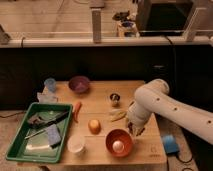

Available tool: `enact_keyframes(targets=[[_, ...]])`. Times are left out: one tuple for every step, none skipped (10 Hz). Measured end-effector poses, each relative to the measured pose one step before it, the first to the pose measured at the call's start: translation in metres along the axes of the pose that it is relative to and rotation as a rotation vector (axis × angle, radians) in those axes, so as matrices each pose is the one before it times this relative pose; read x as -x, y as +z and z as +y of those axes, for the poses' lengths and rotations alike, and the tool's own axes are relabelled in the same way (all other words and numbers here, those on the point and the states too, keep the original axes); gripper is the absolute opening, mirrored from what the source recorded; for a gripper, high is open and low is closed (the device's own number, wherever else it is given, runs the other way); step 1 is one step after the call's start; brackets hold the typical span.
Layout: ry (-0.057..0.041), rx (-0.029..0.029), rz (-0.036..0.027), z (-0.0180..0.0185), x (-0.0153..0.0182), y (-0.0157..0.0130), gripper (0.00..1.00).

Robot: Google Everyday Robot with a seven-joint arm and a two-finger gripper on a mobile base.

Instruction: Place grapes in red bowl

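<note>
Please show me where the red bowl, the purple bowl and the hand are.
red bowl (110, 140): camera view, its left inner wall.
purple bowl (79, 84): camera view, its bare inside.
hand (136, 131): camera view, its lower tip, just right of the red bowl's rim.

The table (100, 102) bears two bowls, a purple bowl (79, 84) and a red bowl (119, 139), and three cups: a blue cup (50, 84), a metal cup (115, 98) and a white cup (76, 144). There is one tray (35, 147), one carrot (77, 111), one orange fruit (94, 125) and one sponge (169, 144). The one gripper (135, 129) hangs just beside the red bowl, at its right rim.
</note>
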Motion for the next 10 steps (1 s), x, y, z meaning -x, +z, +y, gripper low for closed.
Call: enact_keyframes(targets=[[-0.00830, 0.00639, -0.00192, 0.00130, 0.00457, 0.00320, 0.00], [-0.01620, 0.00646, -0.00488, -0.00085, 0.00881, 0.00370, 0.00], [-0.00728, 0.00269, -0.00214, -0.00017, 0.00381, 0.00140, 0.00], [-0.00547, 0.00176, -0.00144, -0.00037, 0.00233, 0.00077, 0.00], [-0.00525, 0.00775, -0.00106, 0.00167, 0.00373, 0.00279, 0.00], [-0.00514, 0.00122, -0.00128, -0.00134, 0.00222, 0.00044, 0.00], [-0.00444, 0.00550, -0.00324, 0.00044, 0.00232, 0.00110, 0.00], [-0.00905, 0.00915, -0.00413, -0.00116, 0.00622, 0.00194, 0.00], [-0.01022, 0.00255, -0.00534, -0.00297, 0.00565, 0.00194, 0.01], [-0.00202, 0.00194, -0.00230, 0.00043, 0.00078, 0.00100, 0.03]])
